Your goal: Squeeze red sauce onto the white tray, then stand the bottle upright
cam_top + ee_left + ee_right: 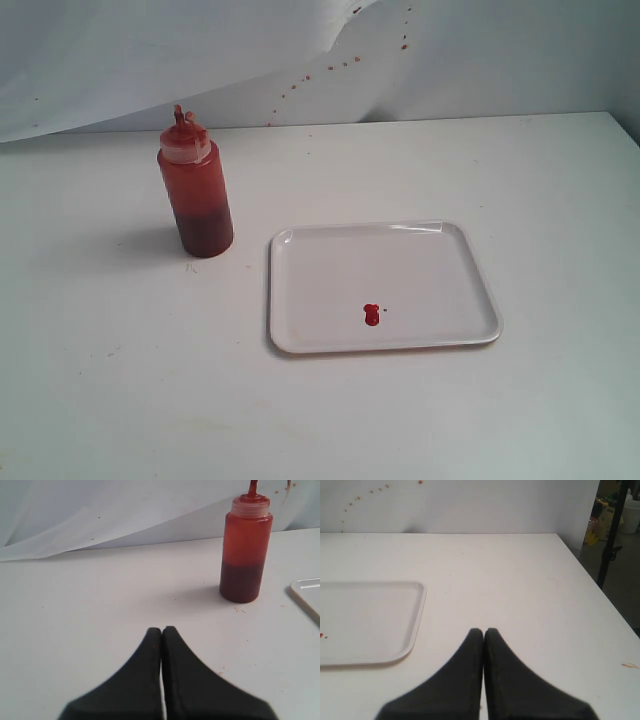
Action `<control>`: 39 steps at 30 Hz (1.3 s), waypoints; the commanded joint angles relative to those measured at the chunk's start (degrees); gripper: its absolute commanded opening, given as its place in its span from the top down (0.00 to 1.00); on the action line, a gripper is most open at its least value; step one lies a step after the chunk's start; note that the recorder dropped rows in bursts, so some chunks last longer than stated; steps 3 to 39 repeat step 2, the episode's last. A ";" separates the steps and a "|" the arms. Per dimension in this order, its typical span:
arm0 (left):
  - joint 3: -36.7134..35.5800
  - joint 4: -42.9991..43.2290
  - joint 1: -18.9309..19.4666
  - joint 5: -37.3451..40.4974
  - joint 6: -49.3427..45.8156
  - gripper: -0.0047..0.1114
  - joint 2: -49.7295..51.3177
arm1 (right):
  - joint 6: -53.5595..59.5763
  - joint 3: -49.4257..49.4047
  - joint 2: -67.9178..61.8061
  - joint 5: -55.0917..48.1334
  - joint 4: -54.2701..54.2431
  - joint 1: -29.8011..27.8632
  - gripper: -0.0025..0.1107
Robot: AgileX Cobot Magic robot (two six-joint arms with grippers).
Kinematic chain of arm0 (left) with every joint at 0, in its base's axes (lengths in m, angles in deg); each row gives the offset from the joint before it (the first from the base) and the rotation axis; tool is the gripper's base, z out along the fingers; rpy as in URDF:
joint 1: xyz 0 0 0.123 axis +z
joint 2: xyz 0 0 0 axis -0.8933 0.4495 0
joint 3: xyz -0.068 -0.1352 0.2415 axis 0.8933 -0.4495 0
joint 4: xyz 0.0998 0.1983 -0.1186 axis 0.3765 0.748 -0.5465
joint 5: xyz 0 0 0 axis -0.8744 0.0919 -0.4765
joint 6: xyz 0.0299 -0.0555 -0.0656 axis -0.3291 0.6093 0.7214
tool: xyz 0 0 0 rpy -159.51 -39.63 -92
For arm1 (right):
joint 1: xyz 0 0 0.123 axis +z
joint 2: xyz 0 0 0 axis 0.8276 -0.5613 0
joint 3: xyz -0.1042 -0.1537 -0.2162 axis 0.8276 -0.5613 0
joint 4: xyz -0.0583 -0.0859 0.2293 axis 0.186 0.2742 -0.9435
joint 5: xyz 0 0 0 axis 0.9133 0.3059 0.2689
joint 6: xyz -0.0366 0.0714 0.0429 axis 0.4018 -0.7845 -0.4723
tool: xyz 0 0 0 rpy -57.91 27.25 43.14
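The bottle (195, 190) stands upright on the table, left of the white tray (440, 260); it is red-orange, darker low down, with a pale nozzle top. A small blob of red sauce (372, 314) lies on the tray near its front edge. Neither arm shows in the exterior view. In the left wrist view my left gripper (162, 630) is shut and empty, well short of the bottle (245, 555), with a tray corner (306, 592) at the frame's edge. My right gripper (483, 631) is shut and empty beside the tray (395, 625).
A white backdrop (300, 50) with small reddish-brown specks hangs behind the table. The table's edge (600, 595) runs past the right gripper, with a dark stand (612, 535) and floor clutter beyond it.
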 commanded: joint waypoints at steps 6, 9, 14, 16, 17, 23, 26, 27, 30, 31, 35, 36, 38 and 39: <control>-0.28 -0.47 0.19 -0.75 -0.58 0.96 -0.28 | -0.12 -0.16 0.37 0.10 -0.26 -0.08 0.98; -0.28 -0.47 0.19 -0.75 -0.58 0.96 -0.28 | -0.12 -0.16 0.37 0.10 -0.26 -0.08 0.98; -0.28 -0.47 0.19 -0.75 -0.58 0.96 -0.28 | -0.12 -0.16 0.37 0.10 -0.26 -0.08 0.98; -0.28 -0.47 0.19 -0.75 -0.58 0.96 -0.28 | -0.12 -0.16 0.37 0.10 -0.26 -0.08 0.98; -0.28 -0.47 0.19 -0.75 -0.58 0.96 -0.28 | -0.12 -0.16 0.37 0.10 -0.26 -0.08 0.98; -0.28 -0.47 0.19 -0.75 -0.58 0.96 -0.28 | -0.12 -0.16 0.37 0.10 -0.26 -0.08 0.98; -0.28 -0.47 0.19 -0.75 -0.58 0.96 -0.28 | -0.12 -0.16 0.37 0.10 -0.26 -0.08 0.98; -0.28 -0.47 0.19 -0.75 -0.58 0.96 -0.28 | -0.12 -0.16 0.37 0.10 -0.26 -0.08 0.98; -0.28 -0.47 0.19 -0.75 -0.58 0.96 -0.28 | -0.12 -0.16 0.37 0.10 -0.26 -0.08 0.98; -0.28 -0.47 0.19 -0.75 -0.58 0.96 -0.28 | -0.12 -0.16 0.37 0.10 -0.26 -0.08 0.98; -0.28 -0.47 0.19 -0.75 -0.58 0.96 -0.28 | -0.12 -0.16 0.37 0.10 -0.26 -0.08 0.98; -0.28 -0.47 0.19 -0.75 -0.58 0.96 -0.28 | -0.12 -0.16 0.37 0.10 -0.26 -0.08 0.98; -0.28 -0.47 0.19 -0.75 -0.58 0.96 -0.28 | -0.12 -0.16 0.37 0.10 -0.26 -0.08 0.98; -0.28 -0.47 0.19 -0.75 -0.58 0.96 -0.28 | -0.12 -0.16 0.37 0.10 -0.26 -0.08 0.98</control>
